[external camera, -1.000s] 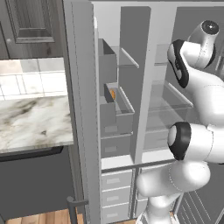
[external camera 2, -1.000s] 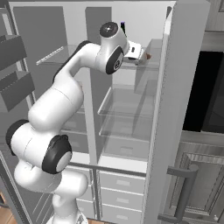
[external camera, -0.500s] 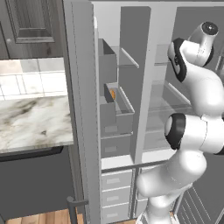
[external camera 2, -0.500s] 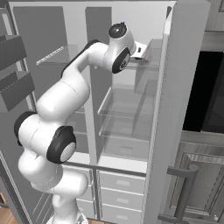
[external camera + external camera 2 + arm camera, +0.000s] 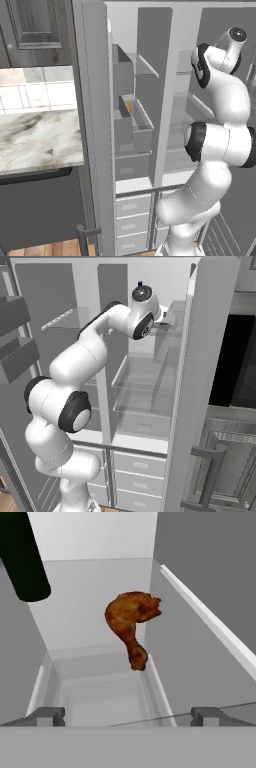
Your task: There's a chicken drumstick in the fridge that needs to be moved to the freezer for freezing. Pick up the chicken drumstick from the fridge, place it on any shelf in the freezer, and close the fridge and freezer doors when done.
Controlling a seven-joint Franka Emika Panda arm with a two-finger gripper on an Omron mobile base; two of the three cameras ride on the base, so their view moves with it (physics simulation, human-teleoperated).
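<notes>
The chicken drumstick (image 5: 131, 624), a reddish-brown lump, lies on a clear shelf high in the fridge (image 5: 145, 376), its thin end pointing toward me. My gripper (image 5: 127, 717) is open and short of the drumstick, which sits centred ahead of the gap, untouched. In the right base view my wrist (image 5: 142, 306) reaches into the top of the fridge. The freezer (image 5: 127, 165) stands open to the left, with a clear shelf (image 5: 62, 318) up high. Both doors are open: the fridge door (image 5: 200, 381) edge-on at the right, the binned freezer door (image 5: 92, 125) at the left.
A golden-orange food item (image 5: 129, 106) sits in a grey bin of the freezer. White drawers (image 5: 140, 476) fill the bottom. A marble counter (image 5: 35, 135) lies to the left and a dark oven (image 5: 240, 366) to the right. A dark rounded shape (image 5: 22, 557) hangs close at the hand view's upper left.
The arm has stretched further right and deeper into the top of the fridge. The gripper has stayed open.
</notes>
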